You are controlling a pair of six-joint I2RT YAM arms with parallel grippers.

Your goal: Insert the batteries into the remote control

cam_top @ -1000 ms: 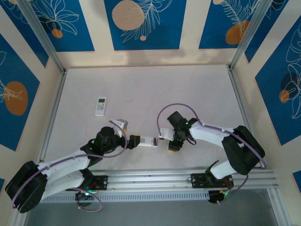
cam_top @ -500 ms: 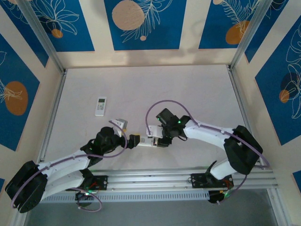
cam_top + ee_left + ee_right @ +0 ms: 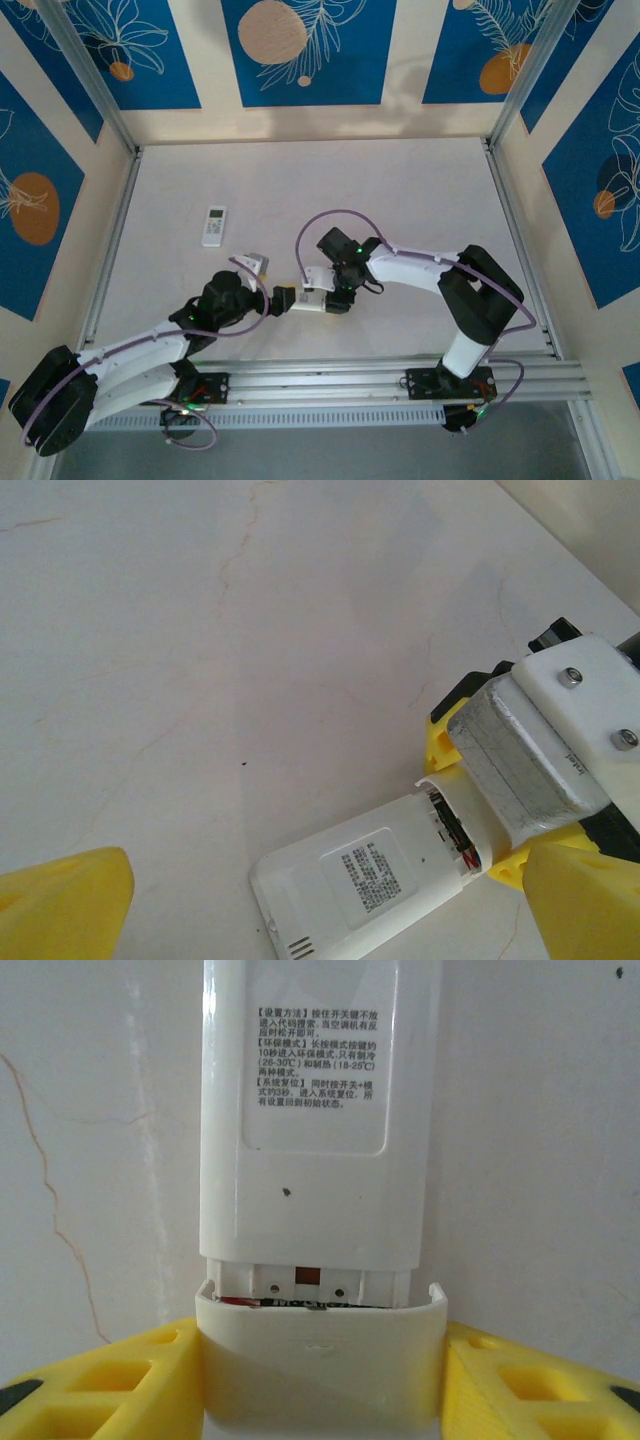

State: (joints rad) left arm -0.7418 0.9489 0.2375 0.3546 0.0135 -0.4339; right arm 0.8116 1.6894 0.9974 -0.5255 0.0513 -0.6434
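Observation:
A white remote lies back-up on the table between the two grippers, its printed label facing up. My right gripper is shut on the white battery cover, which meets the remote's open end. In the narrow gap between cover and body I see a dark and red sliver of the batteries; the rest of them is hidden. The left gripper is open, its yellow fingers wide on either side of the remote without touching it.
A second white remote lies further back on the left. The small pale object at the left wrist is its camera on its mount. Metal rails border the white table on both sides.
My right gripper has swung left with the cover and now meets the remote's end. The left arm and the remote have barely moved.

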